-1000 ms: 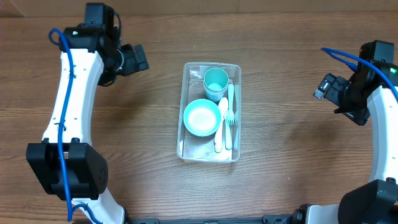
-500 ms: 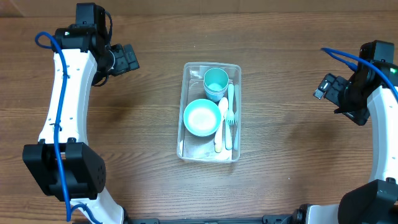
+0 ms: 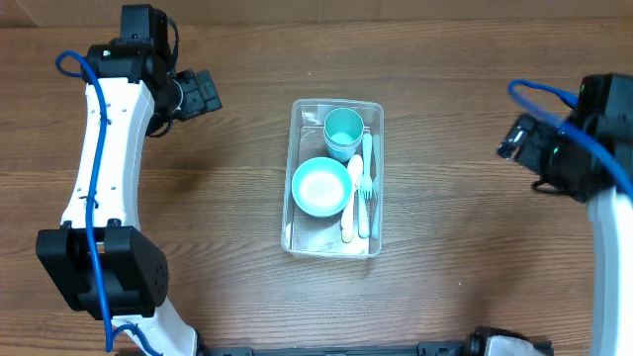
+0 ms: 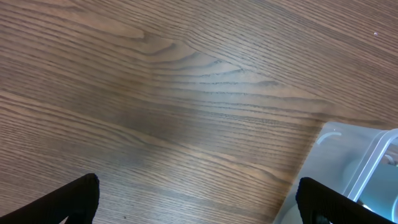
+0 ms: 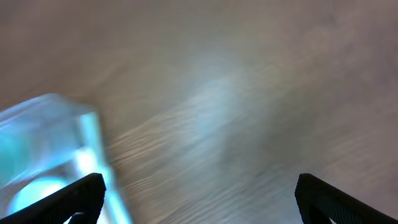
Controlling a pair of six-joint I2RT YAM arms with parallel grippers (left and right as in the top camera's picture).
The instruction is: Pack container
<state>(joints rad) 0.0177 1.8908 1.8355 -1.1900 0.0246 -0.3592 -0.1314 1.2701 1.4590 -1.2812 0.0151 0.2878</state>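
The left hand [image 3: 203,93] stood wide open and held nothing; its wrist view showed only bare wood grain between the two finger tips, with a corner of the container at the far right edge. It hung over the far left of the tabletop [image 3: 445,227], well apart from the task's thing. The right hand [image 3: 521,140] was likewise spread wide and empty, off to the far right, though it came out smeared in the overhead view and its own camera was too blurred for detail. Between the two arms, near the middle of the tabletop, the container [image 3: 315,238] lay with its long side running away from the robot. Inside it a cup [image 3: 343,129] sat upright at the far end, a bowl [image 3: 320,186] sat just behind it toward the near end, and cutlery [image 3: 364,190] lay lengthwise along the right wall, beside both. Nothing loose showed on the wood around it, and no lid was in view. Judging from that, the packing itself looked finished and the step in hand was the last one, with both arms clear of the load. The next move probably called only for parking the arms without brushing the container; if closing were wanted, a lid would first have to be found.
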